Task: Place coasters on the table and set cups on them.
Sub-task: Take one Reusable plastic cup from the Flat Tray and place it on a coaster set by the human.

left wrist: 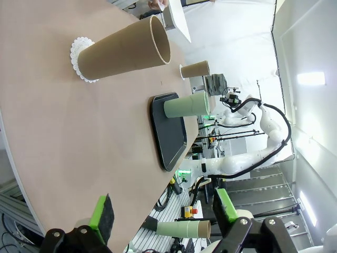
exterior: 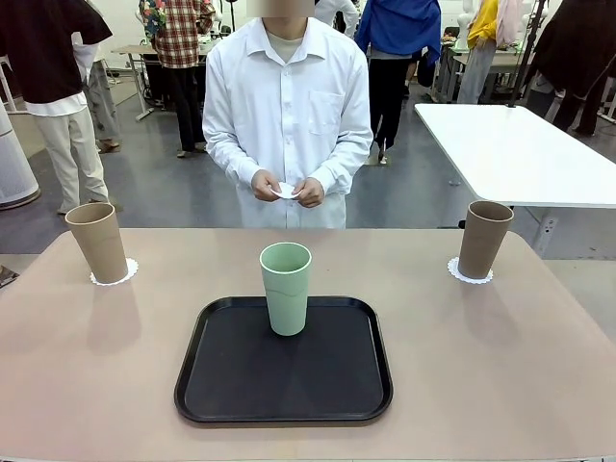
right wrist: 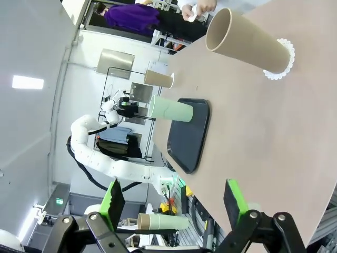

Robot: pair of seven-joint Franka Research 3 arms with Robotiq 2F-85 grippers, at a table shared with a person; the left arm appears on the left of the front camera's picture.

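Left hand [left wrist: 163,208] and right hand [right wrist: 174,195] gape empty; front view shows person's coaster [exterior: 285,191].

1. Centre of frame: mint cup [exterior: 286,289] upright at back of black tray [exterior: 289,385]; blocks the straight middle path. Front half of tray bare.
2. Left, mid-height: tan cup [exterior: 97,242] on coaster [exterior: 130,271], near table [exterior: 481,366] edge. Obstacle there.
3. Right, mid-height: second tan cup [exterior: 483,239] on its own doily [exterior: 452,269].
4. Btwn tray & each tan cup: wide bare strips, room to pass both sides.
5. Lower band of frame, in front of tray: bare top.
6. Top centre: person's hand [exterior: 265,185] & other hand [exterior: 310,192] close together w/ a white paper round [exterior: 286,191]; bare top btwn far edge & mint cup.
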